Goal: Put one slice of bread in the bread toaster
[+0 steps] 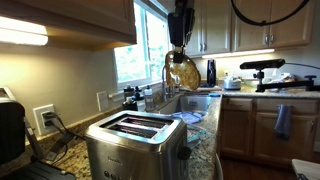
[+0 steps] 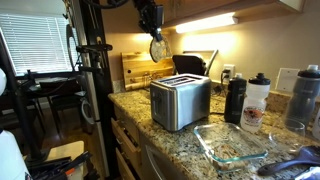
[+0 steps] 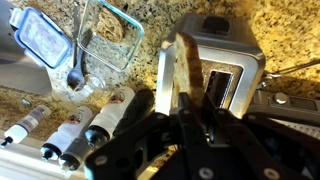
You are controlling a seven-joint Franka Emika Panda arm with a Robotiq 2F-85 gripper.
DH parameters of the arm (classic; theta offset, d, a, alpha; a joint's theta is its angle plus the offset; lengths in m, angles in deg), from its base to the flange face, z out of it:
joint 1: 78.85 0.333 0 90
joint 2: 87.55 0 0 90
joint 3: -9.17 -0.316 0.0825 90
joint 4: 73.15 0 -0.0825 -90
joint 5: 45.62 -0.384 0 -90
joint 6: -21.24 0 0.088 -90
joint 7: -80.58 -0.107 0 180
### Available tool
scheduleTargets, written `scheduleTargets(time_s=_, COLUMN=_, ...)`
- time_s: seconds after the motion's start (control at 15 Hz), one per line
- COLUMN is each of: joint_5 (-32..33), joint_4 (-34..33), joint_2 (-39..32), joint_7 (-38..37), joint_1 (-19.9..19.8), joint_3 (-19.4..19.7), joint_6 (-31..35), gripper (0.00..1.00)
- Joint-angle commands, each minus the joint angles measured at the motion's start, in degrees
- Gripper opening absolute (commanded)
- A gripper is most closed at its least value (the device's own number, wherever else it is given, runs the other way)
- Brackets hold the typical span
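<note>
The slice of bread [image 1: 183,73] hangs in the air, tan with a darker crust, pinched at its top edge by my gripper [image 1: 180,45], which is shut on it. The brushed steel bread toaster [image 1: 132,140] stands on the granite counter well below the slice, its two top slots empty. In an exterior view the slice of bread [image 2: 158,48] hangs from the gripper [image 2: 153,30] above and a little left of the toaster [image 2: 180,100]. In the wrist view the slice of bread [image 3: 188,65] stands edge-on between the fingers [image 3: 165,100], in front of the toaster [image 3: 225,55].
A clear glass dish [image 2: 230,145] lies on the counter in front of the toaster, with a black bottle [image 2: 235,98] and a white bottle [image 2: 256,102] beside it. A sink [image 1: 192,102] and faucet lie behind. A black appliance [image 1: 10,130] stands at the counter's end.
</note>
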Motion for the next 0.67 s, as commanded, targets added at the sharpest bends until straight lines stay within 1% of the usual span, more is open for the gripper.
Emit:
scheduleTargets(time_s=0.0, joint_5=-0.69, joint_4=0.54, joint_2=-0.32, joint_7=1.08, joint_1=0.17, joint_3=1.69, joint_6=0.80, gripper=0.07)
scheduleTargets(time_s=0.6, joint_5=-0.15, joint_4=-1.33, joint_2=-5.16, joint_7=0.95, joint_1=0.09, joint_3=1.78, joint_6=0.79, gripper=0.07)
